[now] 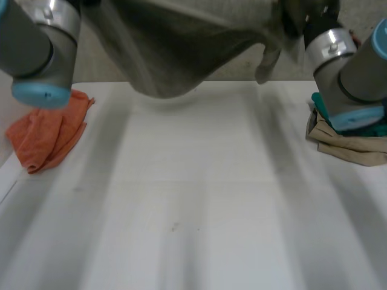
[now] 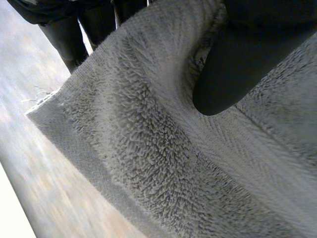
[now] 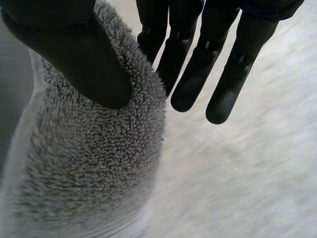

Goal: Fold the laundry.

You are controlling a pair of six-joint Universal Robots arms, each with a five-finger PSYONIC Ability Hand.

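Nearest, we see the white table (image 1: 193,205), with an orange cloth (image 1: 45,136) at nine o'clock and a tan and teal pile (image 1: 351,145) at three. At twelve the grey towel (image 1: 175,48) hangs lifted, our left hand (image 2: 247,64) and right hand (image 3: 74,54) each pinching it under the thumb.

No text, brand or number can be read here. The grey towel (image 2: 148,148) and the white table (image 1: 193,211) are plain.

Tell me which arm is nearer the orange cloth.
Left. The left arm sits right by the orange cloth's far edge; the right arm is across the table, over the tan and teal pile. Both hold up the grey towel.
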